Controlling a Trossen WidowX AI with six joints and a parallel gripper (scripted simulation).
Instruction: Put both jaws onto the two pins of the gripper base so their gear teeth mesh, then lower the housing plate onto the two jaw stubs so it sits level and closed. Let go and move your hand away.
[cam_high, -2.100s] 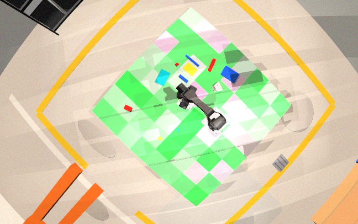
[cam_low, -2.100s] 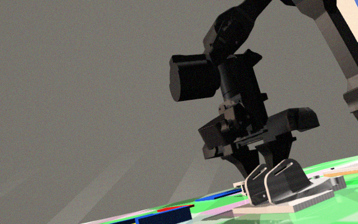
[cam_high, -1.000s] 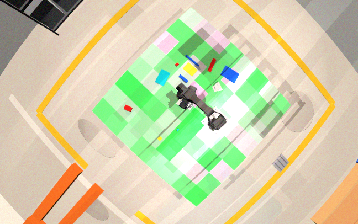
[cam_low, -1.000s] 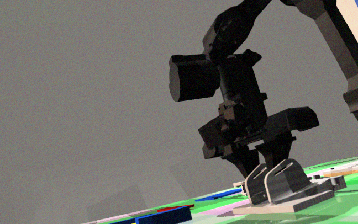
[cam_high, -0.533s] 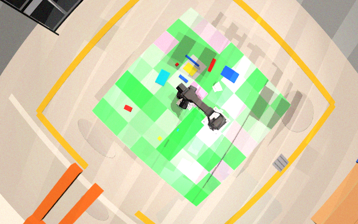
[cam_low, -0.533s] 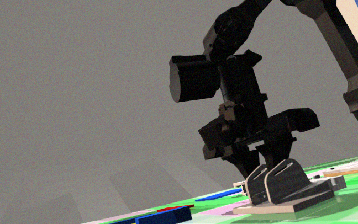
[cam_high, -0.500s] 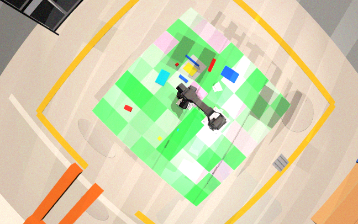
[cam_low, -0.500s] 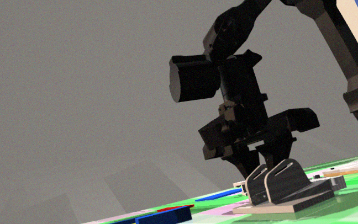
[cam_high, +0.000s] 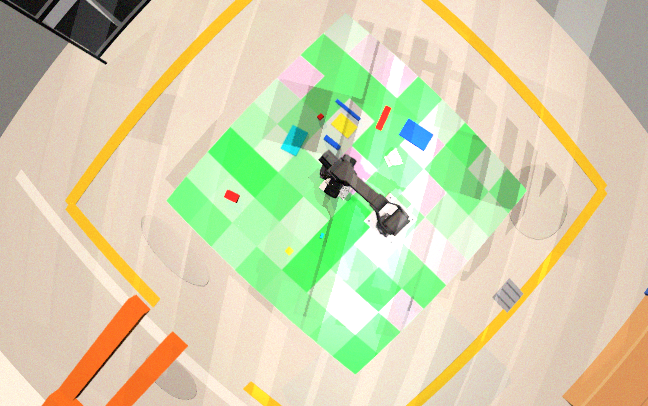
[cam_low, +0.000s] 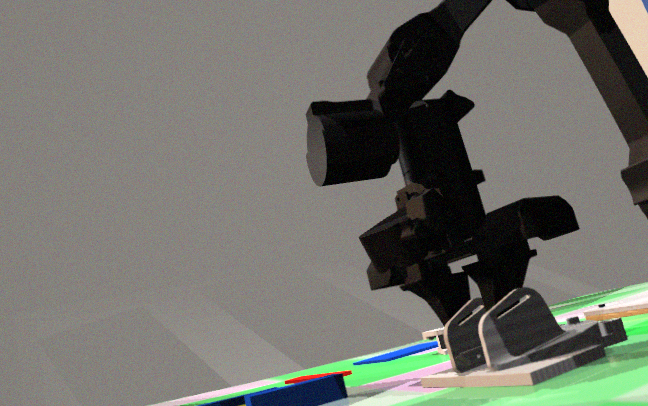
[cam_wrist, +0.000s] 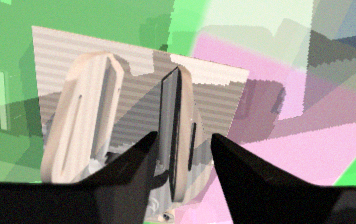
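Observation:
The gripper base (cam_low: 480, 377) (cam_wrist: 220, 77) is a pale ribbed plate lying flat on the mat. Two upright pale jaws with slots stand over it, side by side with a gap between them. My gripper (cam_low: 467, 311) (cam_wrist: 184, 138) points down and is shut on one jaw (cam_low: 466, 330) (cam_wrist: 185, 95), the right one in the wrist view. The other jaw (cam_low: 535, 320) (cam_wrist: 82, 115) stands outside the fingers. The pins and the gear mesh cannot be made out. A small white part (cam_high: 393, 158), possibly the housing plate, lies apart from the base.
Near the arm are a yellow square (cam_high: 344, 125), two blue bars (cam_high: 347, 110) (cam_high: 332, 142), a red bar (cam_high: 383, 118), a blue block (cam_high: 416, 134) and a cyan block (cam_high: 294, 140). A red block (cam_high: 232, 196) and a yellow piece (cam_high: 289, 251) lie farther off.

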